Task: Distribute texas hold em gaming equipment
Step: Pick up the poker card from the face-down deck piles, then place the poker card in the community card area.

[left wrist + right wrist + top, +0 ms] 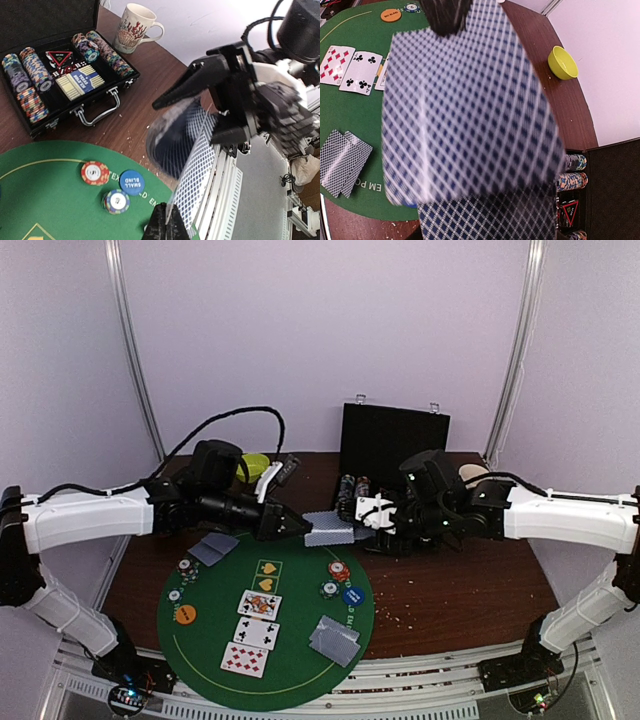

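Over the mat's far edge, my left gripper is shut on the edge of one grey-blue-backed playing card. That card still lies against the deck, which my right gripper grips. In the right wrist view the blurred card fills the frame over the deck and hides my right fingers. The left fingers show at its top. On the green mat lie three face-up cards, two face-down pairs, poker chips, a blue button and an orange button.
An open black case with rows of chips stands behind the mat. Beside the case stands a patterned mug. A lime-green bowl sits at the back left, behind my left arm. Crumbs dot the brown table at right.
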